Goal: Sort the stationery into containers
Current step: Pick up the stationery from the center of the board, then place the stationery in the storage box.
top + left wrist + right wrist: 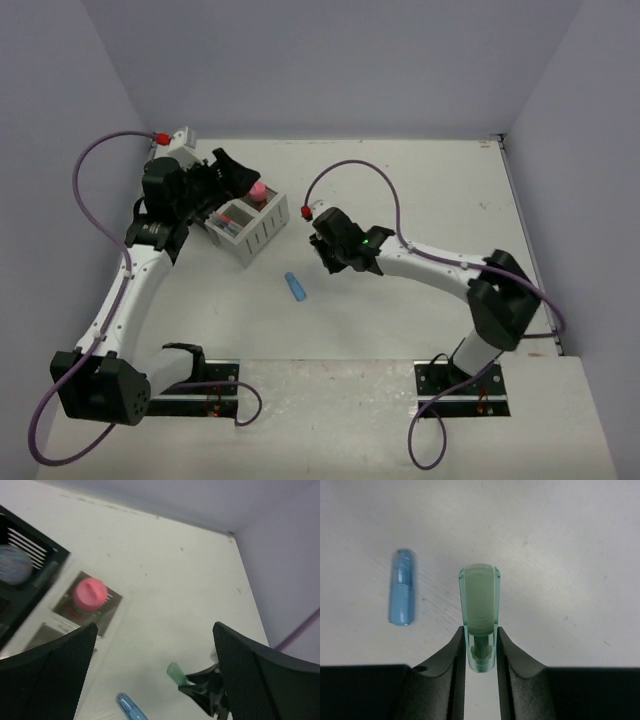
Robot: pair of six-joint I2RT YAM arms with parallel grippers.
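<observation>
left claw (154, 630): spread wide, nothing between the fingers, hanging over the boxes

black box (60, 554): off this claw's left finger, lower down. One compartment holds a grey-blue lump (15, 564), too blurred to name. Rest of the box is hidden under the arm in the top view, so I can't tell its fill

white box (262, 236): just beyond the same finger's tip. The pink-capped bottle (90, 594) stands upright in its far compartment, so that one counts as sorted. The near compartment has several pens or markers in it

blue stick (401, 594): lies flat on the table (420, 200), beside the right claw's tips on their left and clear of them, roughly parallel to the held stick. Nobody has it, so it's not sorted yet

green stick (479, 597): pinched by its lower end, with most of its length poking out past the tips. In the left wrist view it looks lifted off the table, but I can't confirm that

right claw (480, 632): closed down to stick width and gripping the green stick. The white box is near, on the left arm's side of it

status, my read: mostly done. No other loose stationery shows in the top view. Remaining: drop the green stick in a compartment, then pick and place the blue stick
</observation>
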